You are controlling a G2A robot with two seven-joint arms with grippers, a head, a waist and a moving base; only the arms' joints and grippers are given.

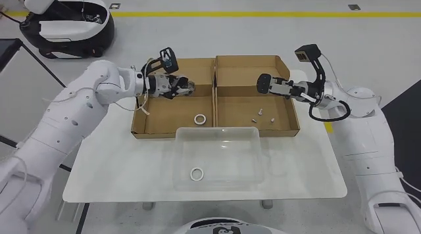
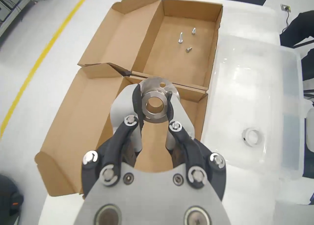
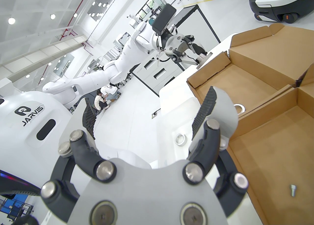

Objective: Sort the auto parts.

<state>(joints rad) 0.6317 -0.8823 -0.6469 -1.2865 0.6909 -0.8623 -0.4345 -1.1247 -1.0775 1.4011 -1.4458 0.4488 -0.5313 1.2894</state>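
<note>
My left gripper (image 2: 153, 99) is shut on a round metal flange (image 2: 157, 86) with a centre bore. It hangs over the back of the left cardboard box (image 1: 161, 119); the same gripper (image 1: 179, 88) and flange (image 1: 188, 87) show from above. A metal ring (image 1: 200, 118) lies in that box. Three screws (image 2: 180, 37) lie in the right cardboard box (image 1: 289, 119). My right gripper (image 1: 262, 83) hovers open over that box's back part, its fingers (image 3: 206, 110) spread with nothing between them.
A clear plastic bin (image 1: 253, 168) stands in front of the boxes with one metal ring (image 1: 196, 174) in it. Both boxes' lids stand open at the back. The white table (image 1: 316, 181) has bare room at either side of the bin.
</note>
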